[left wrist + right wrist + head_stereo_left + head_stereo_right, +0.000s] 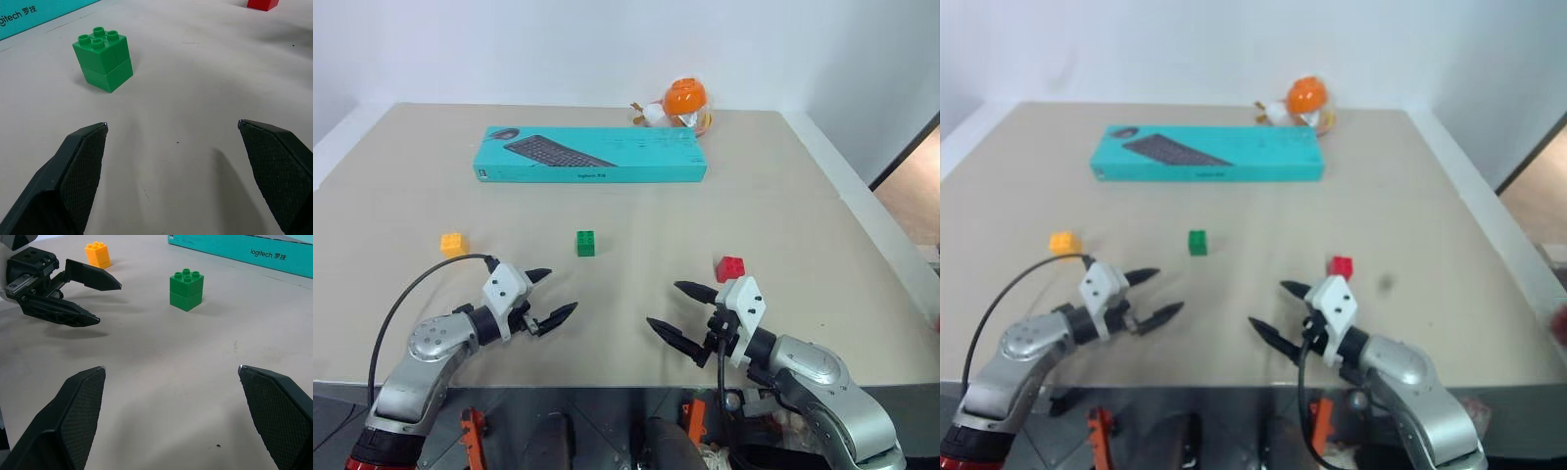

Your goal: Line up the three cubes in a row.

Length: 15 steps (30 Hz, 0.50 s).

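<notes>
3 cubes are seen on the beige bench [783, 196], none held. The yellow cube [454, 244] sits at the left, the green cube [585, 243] near the middle, the red cube [730, 267] at the right & a bit nearer the front edge. All 3 are well apart; yellow & green lie roughly level w/ each other, red is set slightly closer, so no straight row is formed yet.

The left gripper [552, 295] is held low over the bench near the front edge, between yellow & green but nearer the robot; its 2 black fingers [78, 171] are spread wide w/ nothing between them, aimed toward the green cube. The right gripper [677, 311] is held just in front of the red cube, pointed inward to the left; its fingers [73, 416] are also spread wide & empty. In the right wrist view the left gripper is seen w/ fingers apart, beside the yellow cube.

Farther back, a long teal keyboard box [592, 154] lies flat across the bench. An orange & white round toy [680, 104] is seen just behind its right end.
</notes>
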{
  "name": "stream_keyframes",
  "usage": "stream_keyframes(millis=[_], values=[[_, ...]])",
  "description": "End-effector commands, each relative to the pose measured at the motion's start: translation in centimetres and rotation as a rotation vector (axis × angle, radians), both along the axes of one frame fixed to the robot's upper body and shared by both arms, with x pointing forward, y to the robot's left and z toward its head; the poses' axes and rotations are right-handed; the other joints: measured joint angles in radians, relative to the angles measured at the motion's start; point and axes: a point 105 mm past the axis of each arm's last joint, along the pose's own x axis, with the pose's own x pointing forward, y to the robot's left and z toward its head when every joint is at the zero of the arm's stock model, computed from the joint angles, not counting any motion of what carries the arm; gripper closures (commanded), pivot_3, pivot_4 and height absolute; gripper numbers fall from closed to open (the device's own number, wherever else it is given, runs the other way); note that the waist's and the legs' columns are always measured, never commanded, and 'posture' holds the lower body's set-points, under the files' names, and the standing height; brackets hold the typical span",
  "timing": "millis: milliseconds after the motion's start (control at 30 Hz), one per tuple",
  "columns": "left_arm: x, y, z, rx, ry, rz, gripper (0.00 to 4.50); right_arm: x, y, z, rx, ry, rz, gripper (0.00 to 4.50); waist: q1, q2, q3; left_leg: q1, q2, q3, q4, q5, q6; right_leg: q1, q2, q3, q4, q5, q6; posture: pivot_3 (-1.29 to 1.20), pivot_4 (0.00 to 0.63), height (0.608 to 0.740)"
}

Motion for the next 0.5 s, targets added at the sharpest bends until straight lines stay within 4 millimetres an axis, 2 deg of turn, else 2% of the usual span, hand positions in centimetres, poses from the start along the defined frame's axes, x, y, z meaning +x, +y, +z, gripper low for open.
stream_keyframes(millis=[33, 133, 500], values=[[0.2, 0.1, 0.9, -0.012, -0.045, -0.047, 0.09, 0.5, -0.4, 1.0, 0.021, -0.059, -0.023, 0.0, 0.0, 0.0, 0.0, 0.0, 0.0, 0.0, 0.0, 0.0, 0.0, 0.0, 0.0, 0.0, 0.0, 0.0, 0.0, 0.0, 0.15, 0.74], [-0.1, 0.2, 1.4, -0.05, -0.043, -0.127, 0.09, 0.7, -0.5, 1.2, 0.041, -0.087, -0.082, 0.0, 0.0, 0.0, 0.0, 0.0, 0.0, 0.0, 0.0, 0.0, 0.0, 0.0, 0.002, -0.001, 0.0, 0.0, 0.0, 0.0, 0.15, 0.74], [-1.7, -1.3, 1.9, -0.057, 0.006, -0.38, 0.09, 0.0, 0.4, 1.3, 0.08, -0.1, -0.133, 0.0, 0.0, 0.0, 0.0, 0.0, 0.0, 0.0, 0.0, 0.0, 0.0, 0.0, 0.004, 0.0, 0.0, 0.0, 0.0, 0.0, 0.15, 0.74]])
